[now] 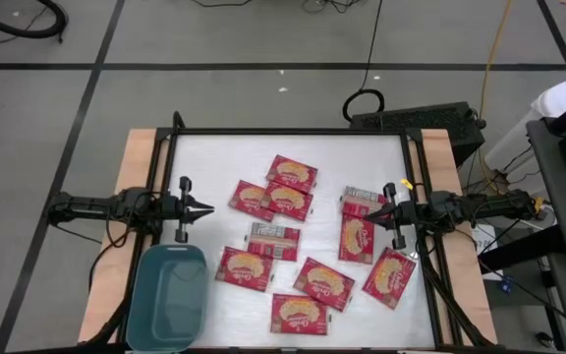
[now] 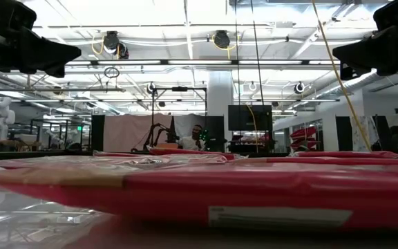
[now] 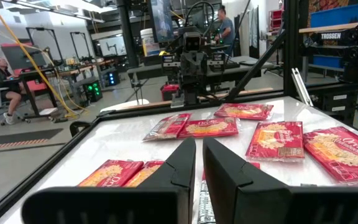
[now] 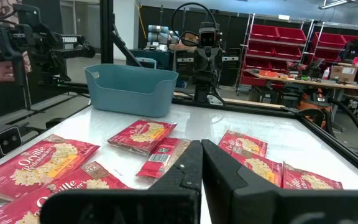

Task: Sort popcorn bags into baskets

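- Popcorn bags [image 1: 291, 173] lie scattered flat across the white table [image 1: 204, 157], none of them in the basket; from above roughly ten can be counted.
- Two overlapping bags sit toward the far middle of the table, with a third [image 1: 252, 200] just beside them on the left arm's side.
- One bag near the table's centre [image 1: 274, 241] shows its grey-white printed back.
- Near the right arm, one bag [image 1: 357, 238] stands lengthwise with another, partly grey, touching its far end [image 1: 362, 200]; a tilted bag [image 1: 390, 277] lies nearer the front edge.
- Along the front, three more bags spread out: one [image 1: 244, 268] close to the basket, one [image 1: 324, 282] in the middle, one [image 1: 298, 315] at the front edge.
- The basket [image 1: 168, 298], a teal-blue bin with rounded corners, stands at the front corner on the left arm's side, with nothing visible inside it.
- The left gripper [image 1: 209, 208] hangs above the table's left edge, just beyond the basket's far end, pointing inward; its fingers [image 3: 178, 165] stand almost together with only a thin gap, holding nothing.
- The right gripper [image 1: 375, 213] hangs over the table's right side, above the bags there, pointing toward the left arm; its fingers [image 4: 185, 163] are pressed together and empty.
- In the low view a red bag [image 2: 254, 194] fills the foreground and hides most of the table.
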Tool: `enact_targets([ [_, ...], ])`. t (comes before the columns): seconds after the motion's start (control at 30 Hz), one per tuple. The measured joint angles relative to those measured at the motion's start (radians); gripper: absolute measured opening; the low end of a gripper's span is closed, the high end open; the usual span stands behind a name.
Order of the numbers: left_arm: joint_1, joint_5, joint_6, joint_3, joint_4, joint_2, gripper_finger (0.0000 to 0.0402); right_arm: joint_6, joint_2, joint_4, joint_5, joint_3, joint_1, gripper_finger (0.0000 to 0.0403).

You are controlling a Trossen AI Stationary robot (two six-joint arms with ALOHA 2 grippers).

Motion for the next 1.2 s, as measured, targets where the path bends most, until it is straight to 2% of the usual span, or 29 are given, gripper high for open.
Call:
enact_targets([
  [0.4, 0.000, 0.000, -0.011, 0.000, 0.000, 0.000, 0.0037, 0.000, 0.000, 0.000, 0.000, 0.000, 0.000, 0.0000],
  [0.83, 0.001, -0.027, -0.168, 0.012, 0.031, 0.001, 0.0036, 0.000, 0.000, 0.000, 0.000, 0.000, 0.000, 0.0000],
  [1.0, 0.000, -0.047, -0.216, 0.139, -0.109, 0.061, 0.0006, -0.004, 0.000, 0.000, 0.000, 0.000, 0.000, 0.0000],
  [1.2, 0.000, -0.061, -0.237, 0.389, -0.270, 0.264, 0.0003, -0.005, 0.000, 0.000, 0.000, 0.000, 0.000, 0.0000],
])
